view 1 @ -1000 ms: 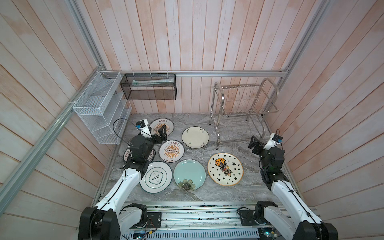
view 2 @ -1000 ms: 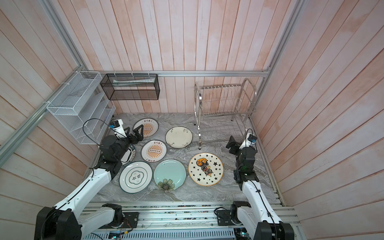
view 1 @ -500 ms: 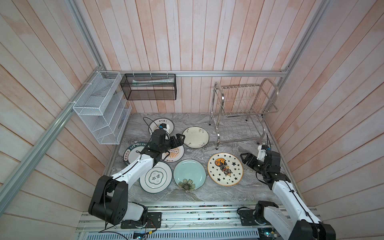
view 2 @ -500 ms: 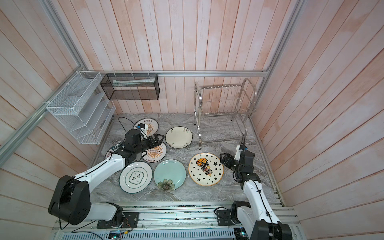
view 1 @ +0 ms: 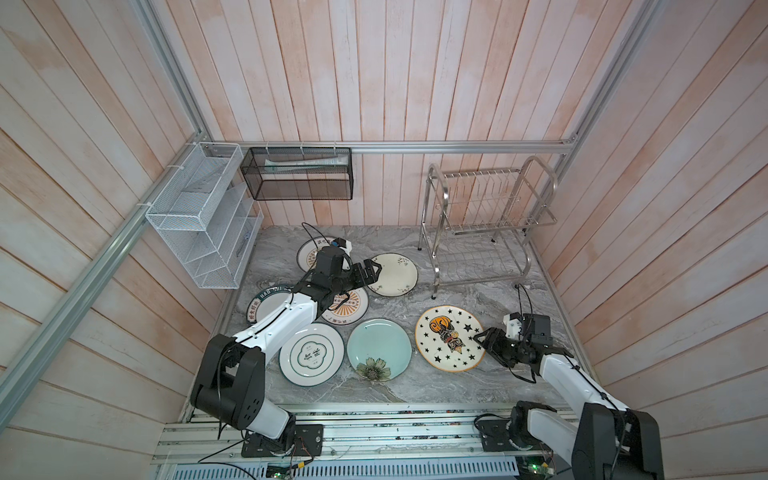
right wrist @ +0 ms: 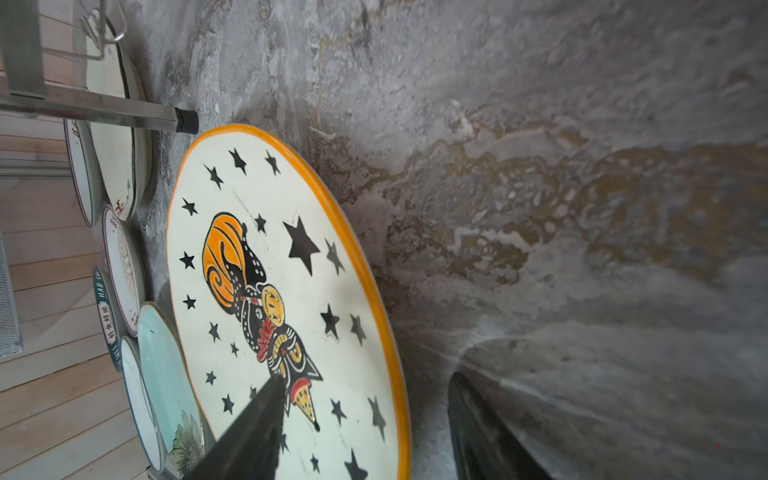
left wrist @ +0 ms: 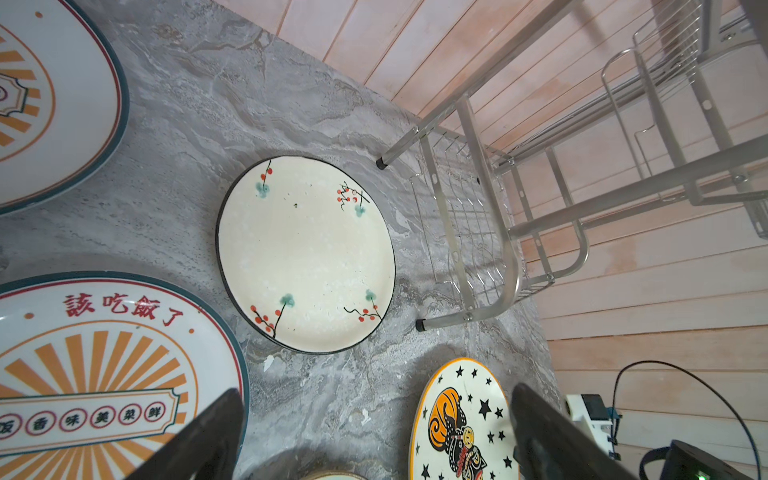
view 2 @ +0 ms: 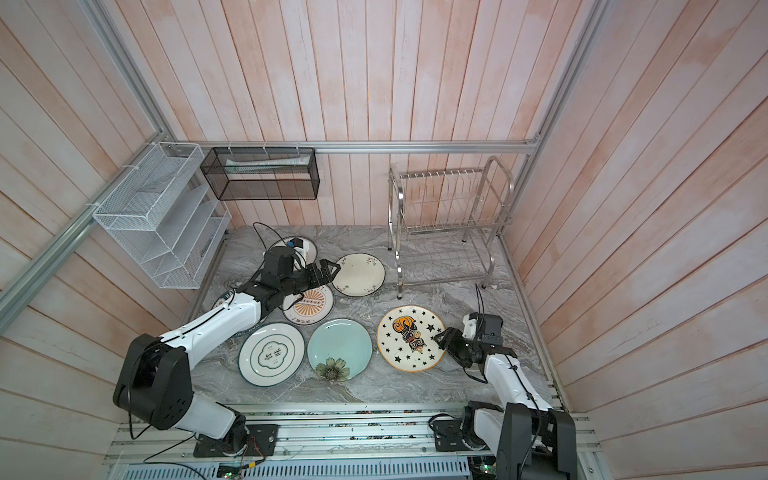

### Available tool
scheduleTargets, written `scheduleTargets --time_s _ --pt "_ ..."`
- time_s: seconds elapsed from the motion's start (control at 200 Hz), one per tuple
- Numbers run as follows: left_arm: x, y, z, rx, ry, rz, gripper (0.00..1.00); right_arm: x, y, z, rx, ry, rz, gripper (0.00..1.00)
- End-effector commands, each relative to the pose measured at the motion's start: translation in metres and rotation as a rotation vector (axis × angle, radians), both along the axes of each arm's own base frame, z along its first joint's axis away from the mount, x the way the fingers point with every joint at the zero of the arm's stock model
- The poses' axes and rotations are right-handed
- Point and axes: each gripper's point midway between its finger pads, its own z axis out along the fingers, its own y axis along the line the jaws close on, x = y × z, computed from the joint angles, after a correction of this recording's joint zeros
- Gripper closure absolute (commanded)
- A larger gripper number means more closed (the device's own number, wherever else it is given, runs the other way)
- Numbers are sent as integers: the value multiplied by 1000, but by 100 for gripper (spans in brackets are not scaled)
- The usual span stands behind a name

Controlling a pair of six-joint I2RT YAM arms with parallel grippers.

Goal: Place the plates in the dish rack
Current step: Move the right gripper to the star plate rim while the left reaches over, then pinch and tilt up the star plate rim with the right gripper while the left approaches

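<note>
At near right, the right gripper (view 1: 484, 343) straddles the star plate (view 1: 440, 332) at its rim, jaws apart (seemingly not clamped); left gripper (view 1: 374, 274) gapes. Next: pinch, lift, slot into dish rack (view 1: 490, 208); 0 of 7 loaded.

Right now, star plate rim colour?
Orange-yellow rim on the star plate; clearest in right wrist view.

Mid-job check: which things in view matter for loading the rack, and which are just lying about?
Job:
dish rack; star plate; cream plate; pale-blue flower plate; green-ringed plate; near sunburst plate; far sunburst plate; lettered-rim plate.

Lying about:
white mesh shelf basket; black mesh box.
</note>
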Motion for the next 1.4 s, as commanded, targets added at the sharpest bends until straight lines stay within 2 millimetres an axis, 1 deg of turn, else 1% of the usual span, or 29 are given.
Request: scheduleTargets --time_s 0.0,0.18,0.37,0.525,0.81,0.905,0.95,0.985,1.21,1.395 --pt "1 -4 -5 17 23 -13 0 -4 6 -2 47 6 3 43" --pt "1 -12 -9 11 34 -36 0 -4 8 -6 64 14 12 56" --pt "0 -15 -17 29 53 -47 0 -3 10 -9 80 25 24 63" --pt "0 -15 -16 30 56 -50 0 -2 10 -12 81 31 24 68" --pt "1 -19 -23 31 88 -59 0 3 7 -7 67 18 24 81" --pt "1 -21 -27 34 107 -68 0 4 7 -6 70 10 25 88" --pt "1 -21 -28 31 110 -72 0 5 8 -4 73 3 25 94" --pt "0 -22 -28 27 114 -77 0 6 8 -2 77 -4 26 95" --pt "-3 -30 -28 -7 123 -113 0 12 8 14 85 -59 22 99" --pt "-5 -35 -23 -31 116 -146 0 18 10 35 108 -109 28 100"
